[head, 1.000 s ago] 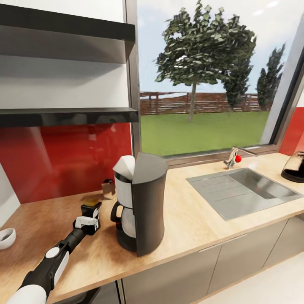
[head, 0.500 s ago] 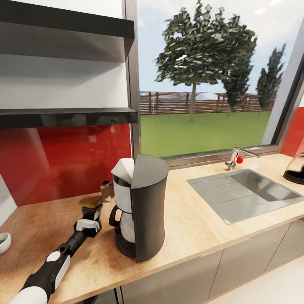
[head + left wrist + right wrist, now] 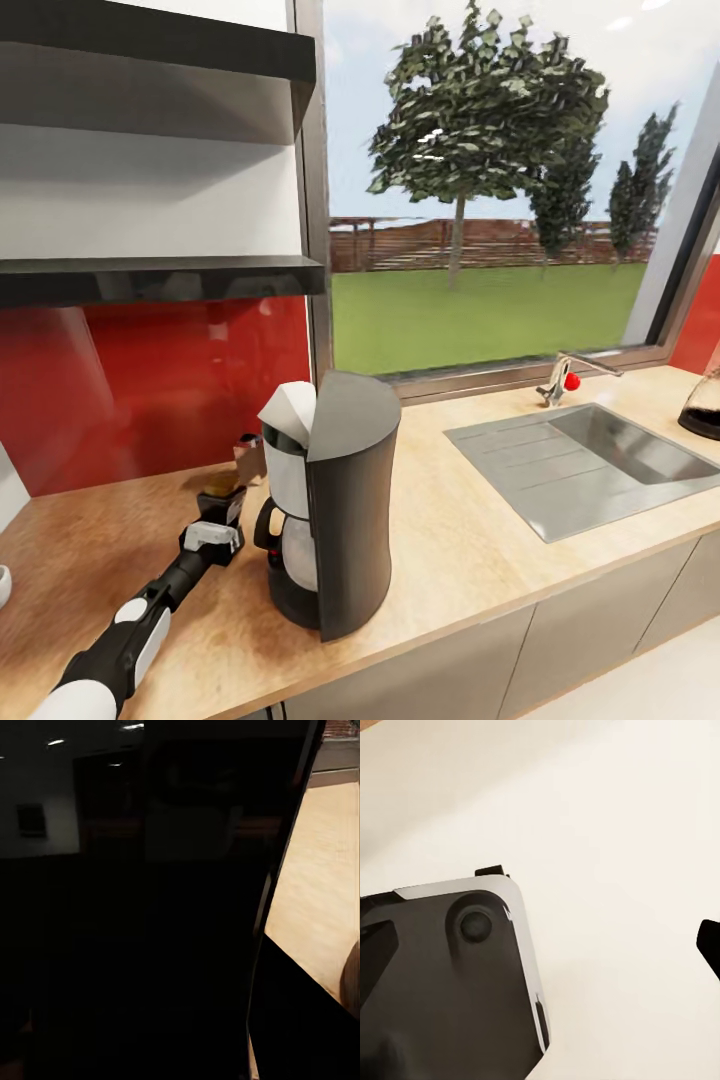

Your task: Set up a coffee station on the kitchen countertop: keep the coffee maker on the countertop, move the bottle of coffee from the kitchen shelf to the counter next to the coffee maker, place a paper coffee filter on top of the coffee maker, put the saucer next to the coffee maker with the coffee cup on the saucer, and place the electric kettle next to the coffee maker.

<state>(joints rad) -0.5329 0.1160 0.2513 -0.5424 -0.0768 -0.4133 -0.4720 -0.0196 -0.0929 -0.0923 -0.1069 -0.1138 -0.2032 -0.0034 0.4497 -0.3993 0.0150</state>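
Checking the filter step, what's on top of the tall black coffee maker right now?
A white paper filter sits in the top of the tall black coffee maker, leaning against its dark back panel. The filter's lower part is covered by the machine's rim.

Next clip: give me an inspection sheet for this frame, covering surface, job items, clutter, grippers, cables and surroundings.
Surface: kitchen countertop, light wood grain.
Job's things: coffee maker upright on the counter, white paper filter on top; bottle of coffee at the left gripper; electric kettle at the far right edge; kitchen shelf bare.
Clutter: small brown object by the red backsplash.
Grippers: left gripper at the bottle, grip cannot be told.
Cables: nothing seen.
Surroundings: sink, tap, window.
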